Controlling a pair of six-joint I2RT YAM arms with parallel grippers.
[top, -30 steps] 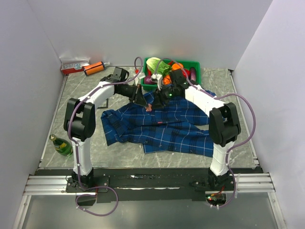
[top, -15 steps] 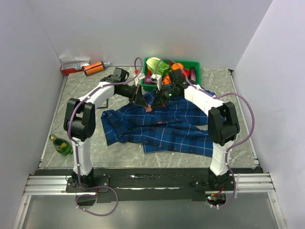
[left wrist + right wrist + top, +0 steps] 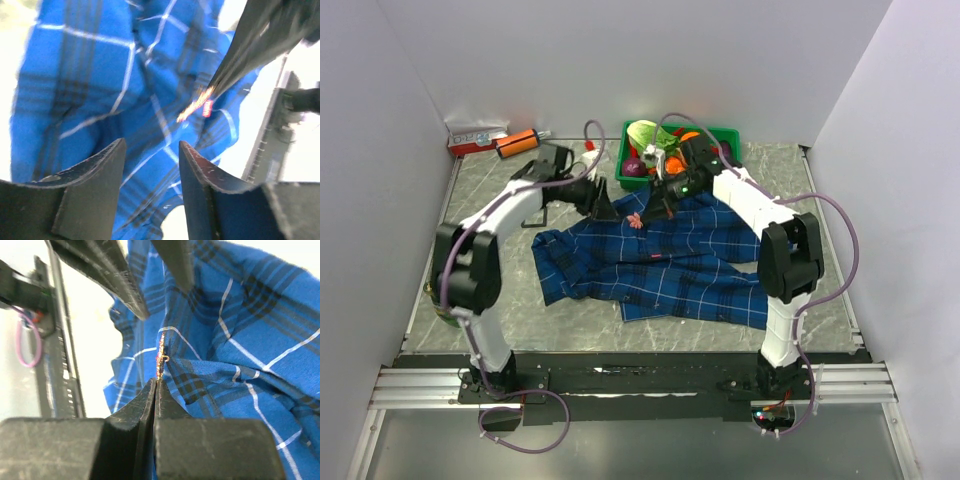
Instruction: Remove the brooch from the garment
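Note:
The garment (image 3: 660, 265), a navy plaid shirt, lies spread across the middle of the table. The brooch (image 3: 636, 220) is a tiny gold-pink ornament at the shirt's upper edge. My right gripper (image 3: 646, 213) is shut on the brooch (image 3: 161, 357), which sticks out edge-on from the closed fingertips (image 3: 150, 390) against a fold of the garment (image 3: 235, 340). My left gripper (image 3: 612, 213) hangs just left of the brooch, open with nothing between its fingers (image 3: 102, 165). From the left wrist view the brooch (image 3: 195, 105) glints below the right gripper's dark fingers (image 3: 245, 55), over the garment (image 3: 90, 75).
A green bin (image 3: 730, 135) of toy vegetables stands behind the right gripper. An orange tube (image 3: 517, 143) and a red-white box (image 3: 475, 138) lie at the back left. A green bottle (image 3: 438, 318) is half hidden behind the left arm. A small red tag (image 3: 655, 257) marks the shirt.
The left gripper has opened and drawn back to the left, its elbow swinging outward. The right gripper has shut on the brooch, which has shifted slightly up and right.

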